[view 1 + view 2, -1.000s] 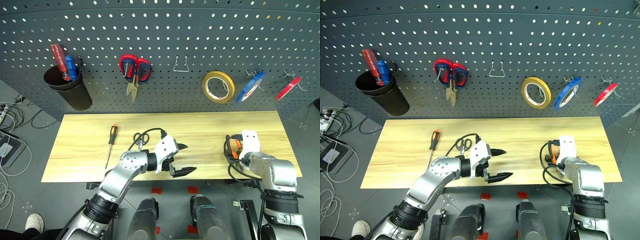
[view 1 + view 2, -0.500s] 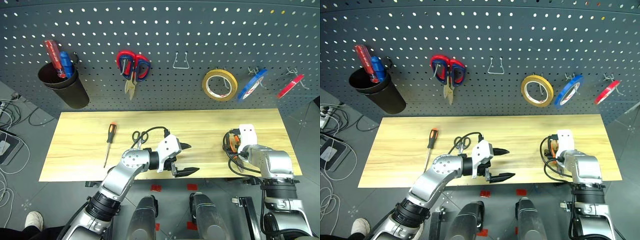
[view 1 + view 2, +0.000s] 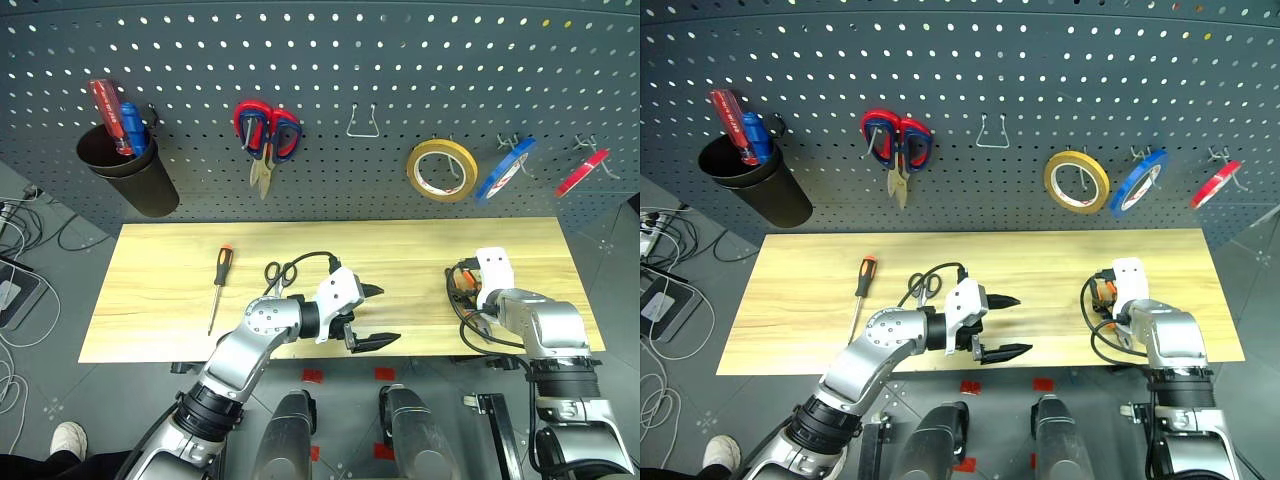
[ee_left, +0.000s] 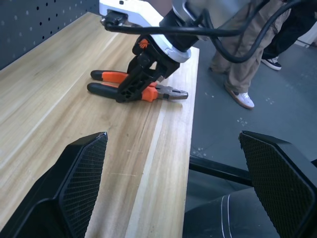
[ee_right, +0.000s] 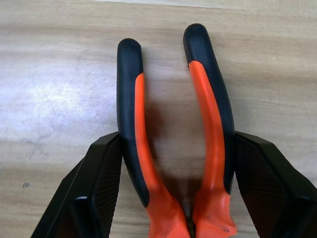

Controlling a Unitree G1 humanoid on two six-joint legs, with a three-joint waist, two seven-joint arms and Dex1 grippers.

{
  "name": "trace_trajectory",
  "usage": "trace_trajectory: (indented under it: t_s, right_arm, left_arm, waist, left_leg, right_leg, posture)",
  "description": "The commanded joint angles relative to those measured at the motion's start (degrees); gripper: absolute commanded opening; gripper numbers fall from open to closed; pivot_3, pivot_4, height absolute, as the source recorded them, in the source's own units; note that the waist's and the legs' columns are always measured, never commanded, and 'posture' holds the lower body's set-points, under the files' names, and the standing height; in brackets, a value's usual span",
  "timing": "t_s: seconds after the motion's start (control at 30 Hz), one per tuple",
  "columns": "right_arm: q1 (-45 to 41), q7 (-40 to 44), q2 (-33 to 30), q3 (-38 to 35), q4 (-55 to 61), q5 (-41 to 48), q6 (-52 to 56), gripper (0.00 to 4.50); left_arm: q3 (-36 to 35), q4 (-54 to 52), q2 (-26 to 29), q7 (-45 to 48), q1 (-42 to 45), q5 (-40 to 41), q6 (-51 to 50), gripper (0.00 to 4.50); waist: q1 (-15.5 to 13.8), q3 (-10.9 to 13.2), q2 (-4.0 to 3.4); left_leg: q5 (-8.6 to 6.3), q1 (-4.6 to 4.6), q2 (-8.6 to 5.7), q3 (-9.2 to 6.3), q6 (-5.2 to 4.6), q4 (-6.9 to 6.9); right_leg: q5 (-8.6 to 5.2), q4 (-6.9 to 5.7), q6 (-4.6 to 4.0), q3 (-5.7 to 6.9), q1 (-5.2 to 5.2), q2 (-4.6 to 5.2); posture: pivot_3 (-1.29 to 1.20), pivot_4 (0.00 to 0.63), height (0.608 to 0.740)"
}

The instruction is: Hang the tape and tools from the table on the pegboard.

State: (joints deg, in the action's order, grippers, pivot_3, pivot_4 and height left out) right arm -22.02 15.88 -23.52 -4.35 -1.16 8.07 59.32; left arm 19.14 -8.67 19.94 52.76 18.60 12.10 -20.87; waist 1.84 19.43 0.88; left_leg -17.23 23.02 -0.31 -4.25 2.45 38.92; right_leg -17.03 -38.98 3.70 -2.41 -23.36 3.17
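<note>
Pliers — wrist view, handles between right tool

pliers: jaw end cut off at frame edge | person: upper body cut off

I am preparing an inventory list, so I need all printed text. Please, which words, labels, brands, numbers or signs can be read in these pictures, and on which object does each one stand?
No readable text appears in any view.
pliers: plain orange-and-black handles, no brand or marking visible.
tape: no print can be made out on the roll.
screwdriver and pegboard: no marking can be seen.
</note>
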Motion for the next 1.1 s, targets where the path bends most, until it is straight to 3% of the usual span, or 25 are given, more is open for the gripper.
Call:
trace_trajectory:
  t_s: [0.03, 0.23, 0.5, 0.8, 1.1]
  right_arm:
    - [2.3, 4.2, -0.7, 1.1, 10.3, 2.6, -3.8, 3.04]
    - [4.9, 5.5, 4.1, 4.2, 22.8, 5.4, -9.3, 3.04]
    - [-0.4, 2.4, 12.5, 8.8, 25.0, 4.2, -19.5, 3.04]
    - [-11.2, 1.4, 17.5, 11.5, 16.8, -1.6, -44.5, 3.04]
    - [-25.6, -9.3, 22.3, 8.0, -10.4, -8.7, -68.1, 3.04]
  left_arm:
    - [-3.4, -5.5, 0.1, -1.8, -2.3, 2.6, 0.8, 4.5]
    - [-8.8, -19.3, 1.2, -8.2, -11.4, 6.8, -4.6, 4.5]
    - [-16.1, -30.5, -1.1, -21.0, -17.0, 9.1, -10.6, 4.5]
    - [-18.5, -32.7, -3.4, -30.8, -18.0, 6.5, -9.4, 4.5]
    - [-17.1, -17.6, -7.6, -34.1, -6.1, 3.0, -2.3, 4.5]
  waist:
    - [0.2, 0.0, -0.01]
    - [0.1, -0.5, -0.1]
    - [-1.9, -3.6, 0.16]
    - [-4.7, -7.6, 0.24]
    - [-6.9, -9.1, 0.46]
  left_leg:
    - [0.0, 0.01, 0.01, 0.01, 0.01, 0.0]
    - [0.16, 0.06, 0.1, 0.0, 0.29, -0.09]
    - [0.28, 0.25, -0.06, -0.11, 0.5, -0.04]
    - [0.36, 0.2, -0.19, -0.11, 0.67, -0.17]
    - [0.42, -0.13, -0.25, 0.04, 0.77, -0.13]
  right_leg:
    - [0.0, 0.0, 0.0, -0.01, -0.02, 0.0]
    - [0.0, 0.01, 0.0, -0.02, -0.16, 0.0]
    - [0.01, 0.01, 0.01, 0.1, -0.27, 0.08]
    - [0.01, 0.01, 0.0, 0.19, -0.33, -0.11]
    - [0.08, -0.04, -0.12, 0.2, -0.01, -0.18]
  posture:
    - [0.04, 0.32, 0.74]
    - [0.07, 0.234, 0.74]
    - [0.18, 0.152, 0.74]
    - [0.27, 0.102, 0.74]
    - [0.27, 0.098, 0.74]
